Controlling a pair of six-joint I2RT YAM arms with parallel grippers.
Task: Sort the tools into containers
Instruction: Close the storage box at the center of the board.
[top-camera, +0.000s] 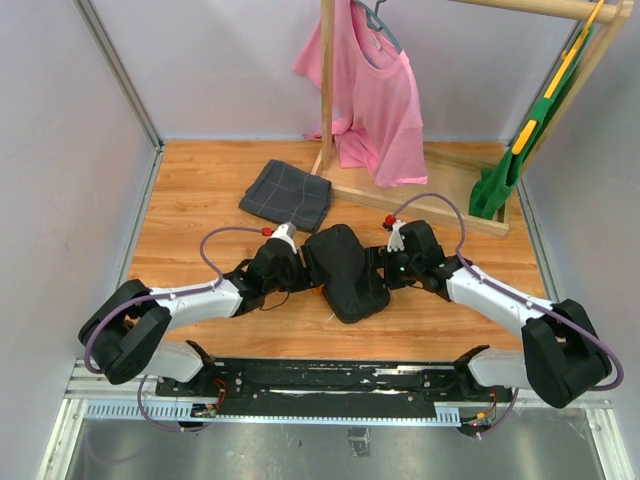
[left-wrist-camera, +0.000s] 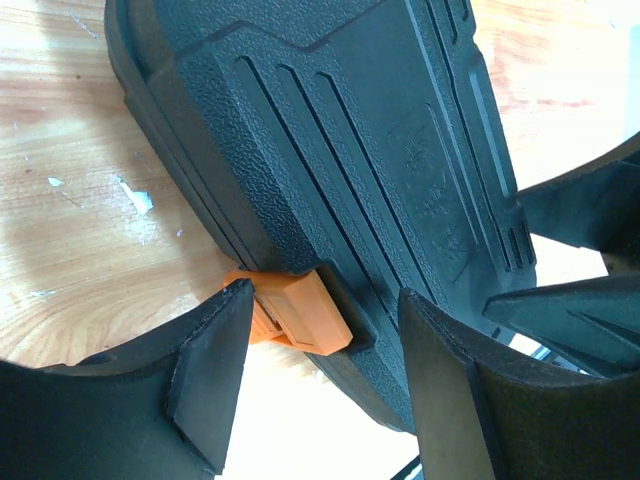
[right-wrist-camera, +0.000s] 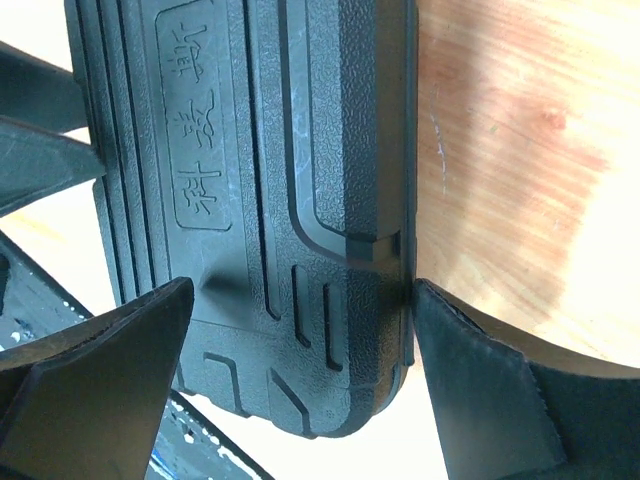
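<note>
The black tool case (top-camera: 345, 270) lies closed in the middle of the wooden table (top-camera: 200, 190), between my two grippers. My left gripper (top-camera: 302, 272) is open at the case's left side. In the left wrist view its jaws (left-wrist-camera: 325, 325) straddle the orange clasp (left-wrist-camera: 300, 312) on the case's edge (left-wrist-camera: 340, 150), with one finger (left-wrist-camera: 215, 370) just beside the clasp. My right gripper (top-camera: 384, 266) is open at the case's right side. In the right wrist view it (right-wrist-camera: 300, 300) spans the case's corner (right-wrist-camera: 260, 160), with one finger (right-wrist-camera: 470, 380) against the case's side seam. No tools are in view.
A folded dark grey checked cloth (top-camera: 287, 193) lies behind the case. A wooden clothes rack base (top-camera: 420, 205) runs along the back right, with a pink shirt (top-camera: 375, 100) and a green garment (top-camera: 500, 180) hanging from it. White walls enclose the table.
</note>
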